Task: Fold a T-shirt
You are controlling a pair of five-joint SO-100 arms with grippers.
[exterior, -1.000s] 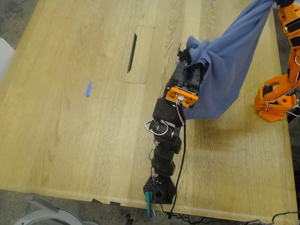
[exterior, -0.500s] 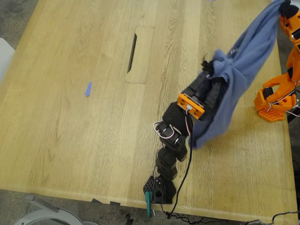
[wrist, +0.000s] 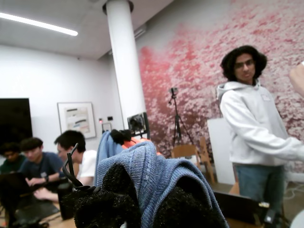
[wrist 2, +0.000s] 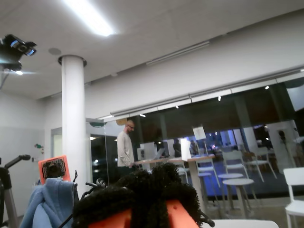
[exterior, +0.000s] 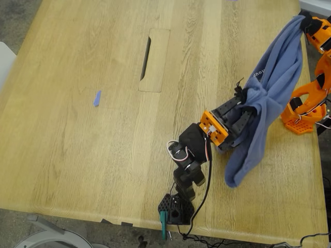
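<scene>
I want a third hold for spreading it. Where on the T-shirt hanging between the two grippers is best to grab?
Probably the free end of the T-shirt, drooping past the black arm toward the table. Come from the exterior view's right, where nothing blocks that loose fold.

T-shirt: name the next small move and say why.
Probably carry the T-shirt over bare table and draw my first gripper away from my second gripper. Both grip it, but it hangs bunched between them near the exterior view's right edge, so it cannot yet be laid flat.
</scene>
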